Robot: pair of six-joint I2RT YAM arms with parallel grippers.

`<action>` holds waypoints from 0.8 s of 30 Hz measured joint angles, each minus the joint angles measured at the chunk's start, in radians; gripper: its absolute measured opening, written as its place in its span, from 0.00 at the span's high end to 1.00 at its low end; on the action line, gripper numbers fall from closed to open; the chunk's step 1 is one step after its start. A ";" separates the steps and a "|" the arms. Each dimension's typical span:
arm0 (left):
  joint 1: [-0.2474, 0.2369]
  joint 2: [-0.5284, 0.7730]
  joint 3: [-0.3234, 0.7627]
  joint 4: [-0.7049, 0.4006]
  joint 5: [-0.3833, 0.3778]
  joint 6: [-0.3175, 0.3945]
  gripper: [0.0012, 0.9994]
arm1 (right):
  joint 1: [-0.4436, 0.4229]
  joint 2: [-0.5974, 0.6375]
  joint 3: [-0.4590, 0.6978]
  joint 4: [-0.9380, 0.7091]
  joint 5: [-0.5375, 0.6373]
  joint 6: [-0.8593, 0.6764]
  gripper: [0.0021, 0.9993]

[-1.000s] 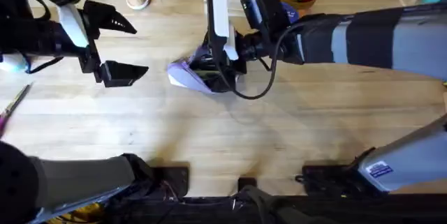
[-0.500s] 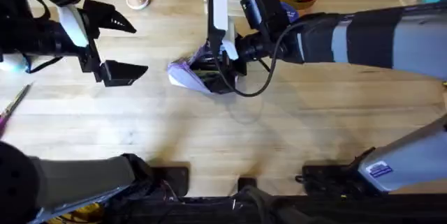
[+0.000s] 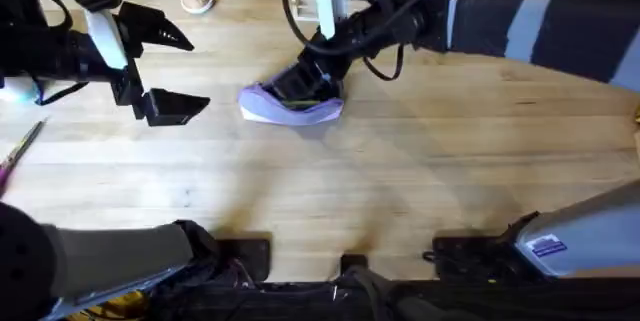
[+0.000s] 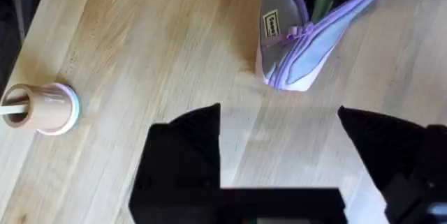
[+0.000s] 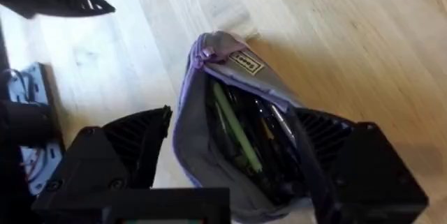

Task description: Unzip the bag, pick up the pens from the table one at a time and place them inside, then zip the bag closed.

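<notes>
Right gripper (image 5: 234, 175) lifted off soft lavender fabric pouch (image 3: 290, 103) — fingers spread astride gaping mouth, slim green pen (image 5: 236, 135) inside. Left gripper (image 3: 170, 69) spread, 9 o'clock — zipping next.

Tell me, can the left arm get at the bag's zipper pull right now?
Probably yes. The left gripper is open with bare table between it and the bag, and the pull faces it; the right gripper straddles the far part.

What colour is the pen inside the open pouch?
Light green pen, best seen in the right wrist view.
</notes>
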 joint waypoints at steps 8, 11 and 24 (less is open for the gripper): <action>0.000 0.029 0.000 0.003 -0.031 0.000 0.01 | 0.000 0.000 0.210 -0.181 0.024 0.135 0.00; 0.000 0.079 0.000 0.004 -0.034 0.000 0.01 | 0.000 -0.004 0.221 -0.178 0.035 0.181 0.00; 0.000 0.246 0.000 -0.001 -0.019 0.100 0.01 | 0.010 0.021 0.223 -0.071 0.041 0.510 0.00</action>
